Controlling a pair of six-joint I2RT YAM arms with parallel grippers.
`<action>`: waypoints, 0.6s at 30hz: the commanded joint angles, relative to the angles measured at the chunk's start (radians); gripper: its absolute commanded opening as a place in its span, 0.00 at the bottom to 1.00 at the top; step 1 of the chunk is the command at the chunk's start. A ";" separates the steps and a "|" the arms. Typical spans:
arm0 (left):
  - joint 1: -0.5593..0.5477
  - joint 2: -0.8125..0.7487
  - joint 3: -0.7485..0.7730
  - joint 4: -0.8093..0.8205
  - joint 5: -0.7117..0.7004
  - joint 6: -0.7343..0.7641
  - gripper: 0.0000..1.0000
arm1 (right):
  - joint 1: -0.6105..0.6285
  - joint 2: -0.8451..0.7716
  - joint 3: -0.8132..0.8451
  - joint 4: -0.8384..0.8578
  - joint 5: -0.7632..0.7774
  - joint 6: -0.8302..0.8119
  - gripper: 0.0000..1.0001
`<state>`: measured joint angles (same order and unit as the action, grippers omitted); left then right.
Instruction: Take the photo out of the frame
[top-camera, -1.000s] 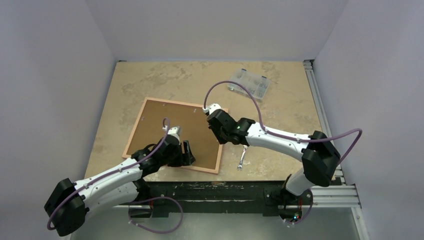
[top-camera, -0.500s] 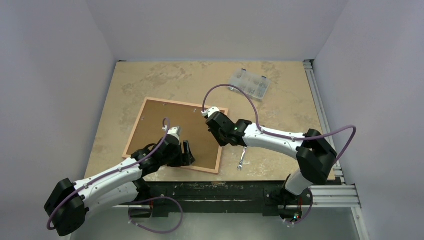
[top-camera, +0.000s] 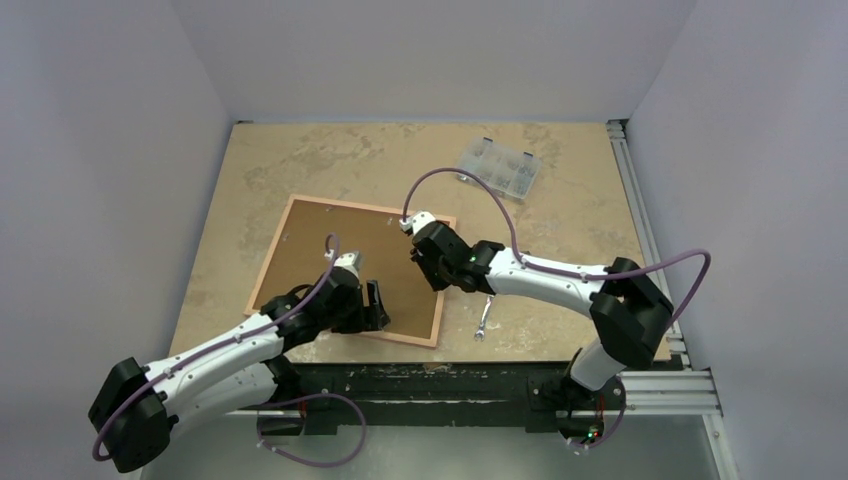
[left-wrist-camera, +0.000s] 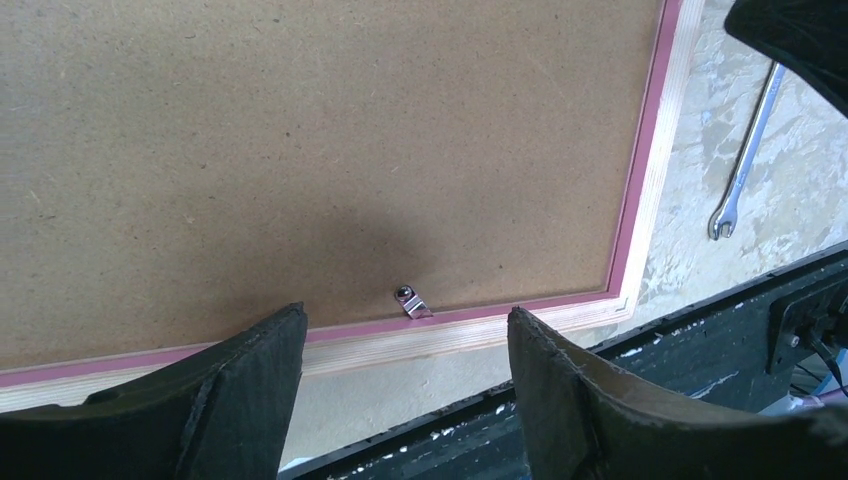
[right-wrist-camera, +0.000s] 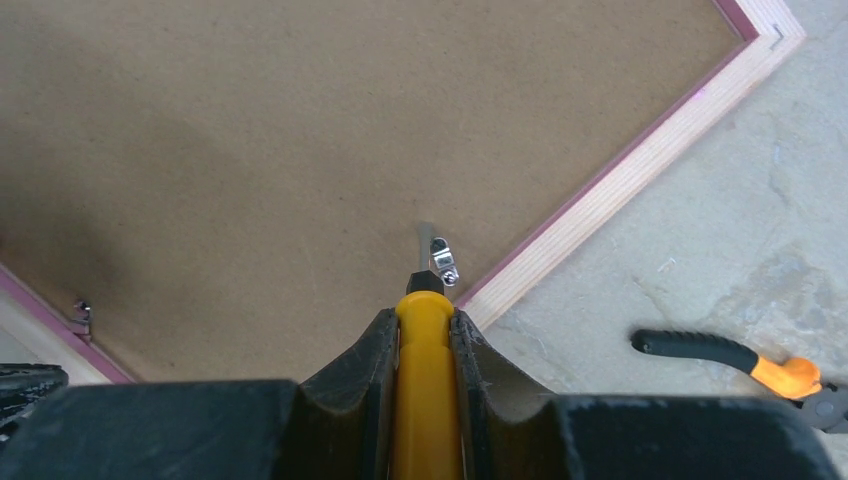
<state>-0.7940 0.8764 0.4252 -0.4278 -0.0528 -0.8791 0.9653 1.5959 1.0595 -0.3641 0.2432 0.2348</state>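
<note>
The pink frame (top-camera: 370, 207) lies face down on the table with its brown backing board (top-camera: 320, 250) up; the photo's print side is hidden beneath. My left gripper (top-camera: 375, 305) is open and empty over the frame's near edge (left-wrist-camera: 640, 180), its jaws either side of a metal clip (left-wrist-camera: 411, 302). My right gripper (top-camera: 432, 262) is shut on a yellow-handled screwdriver (right-wrist-camera: 425, 380). The screwdriver's tip is next to a metal clip (right-wrist-camera: 443, 258) near the frame's right edge (right-wrist-camera: 620, 175).
A silver wrench (top-camera: 484, 318) lies on the table right of the frame, also in the left wrist view (left-wrist-camera: 745, 150). Black-and-orange-handled pliers (right-wrist-camera: 720, 355) lie near it. A clear parts box (top-camera: 498, 167) stands at the back right. Another clip (right-wrist-camera: 80, 315) sits on the near edge.
My right arm has shifted slightly left and farther over the frame with the screwdriver. The left arm has barely moved.
</note>
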 joint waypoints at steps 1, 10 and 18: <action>0.004 -0.025 0.069 -0.060 -0.020 0.028 0.73 | 0.001 -0.032 0.003 0.059 -0.040 -0.006 0.00; 0.002 -0.054 0.114 -0.126 -0.032 0.103 0.77 | 0.001 -0.104 0.038 -0.020 0.057 -0.055 0.00; -0.155 0.001 0.219 -0.142 -0.047 0.291 0.87 | 0.001 -0.324 -0.072 0.003 0.035 -0.030 0.00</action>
<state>-0.8516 0.8413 0.5476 -0.5667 -0.0681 -0.7284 0.9657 1.3975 1.0428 -0.3923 0.2707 0.1997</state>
